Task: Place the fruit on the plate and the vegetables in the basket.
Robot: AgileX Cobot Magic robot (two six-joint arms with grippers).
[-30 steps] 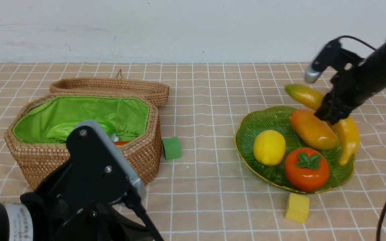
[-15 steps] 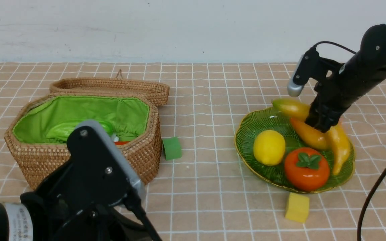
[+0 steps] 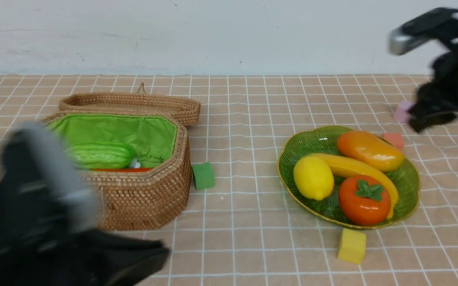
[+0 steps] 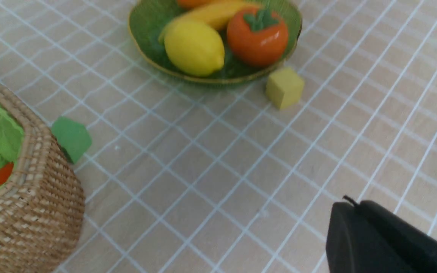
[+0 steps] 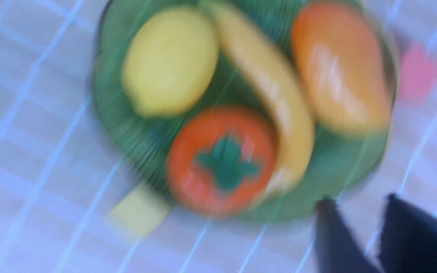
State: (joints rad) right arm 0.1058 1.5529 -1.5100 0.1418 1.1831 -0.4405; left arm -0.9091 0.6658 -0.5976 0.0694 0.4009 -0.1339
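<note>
The green plate (image 3: pixel 292 149) at the right holds all the fruit: lemon (image 3: pixel 313 177), banana (image 3: pixel 356 169), mango (image 3: pixel 370 151) and persimmon (image 3: pixel 364 200). My right gripper (image 3: pixel 420 121) hangs blurred above and to the right of the plate. In the right wrist view it (image 5: pixel 359 201) is open with nothing between its fingers. At the left, the wicker basket (image 3: pixel 141 198) holds a cucumber (image 3: pixel 99 155) and an orange carrot (image 3: pixel 121 169). My left gripper (image 4: pixel 349 204) is shut and empty, a dark blur low in front of the basket.
The flat wicker lid (image 3: pixel 129 104) lies behind the basket. Loose foam cubes lie about: green (image 3: pixel 204 175) beside the basket, yellow (image 3: pixel 351 246) in front of the plate, pink (image 3: pixel 402 112) and red (image 3: pixel 394 140) behind the plate.
The right gripper let go of the banana, which now lies on the plate between lemon and mango, and rose up and to the right. The left arm rose a little, uncovering the cucumber.
</note>
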